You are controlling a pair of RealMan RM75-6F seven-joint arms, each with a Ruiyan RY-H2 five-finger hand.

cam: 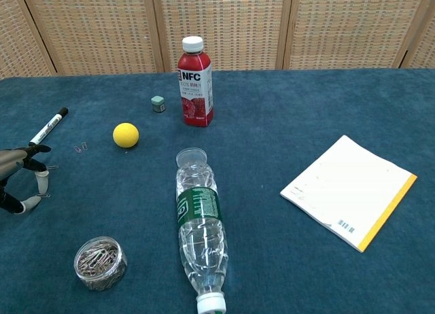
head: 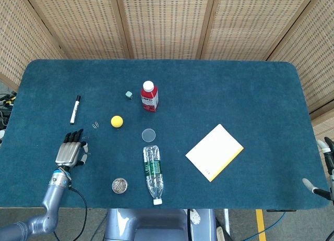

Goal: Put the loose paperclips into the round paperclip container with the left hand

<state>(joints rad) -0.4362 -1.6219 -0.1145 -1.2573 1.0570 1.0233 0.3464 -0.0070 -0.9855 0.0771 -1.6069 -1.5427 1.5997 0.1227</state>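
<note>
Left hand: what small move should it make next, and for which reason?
Probably lower the fingertips and pinch the loose paperclip beside them. The left hand is over the mat with fingers apart, seemingly holding nothing, and the round paperclip container stands nearer the front edge, so a clip must be gripped first.

**Blue-covered table and what lies on it**

The table [head: 250, 84] carries an upright red juice bottle [head: 149, 97], a clear water bottle [head: 153, 173] on its side, a round lid [head: 148, 135], a yellow ball [head: 117, 121], a small green block [head: 128, 95], a marker [head: 75, 109], a notepad [head: 214, 152], loose paperclips [cam: 81, 149] and the round paperclip container [cam: 100, 262].
</note>
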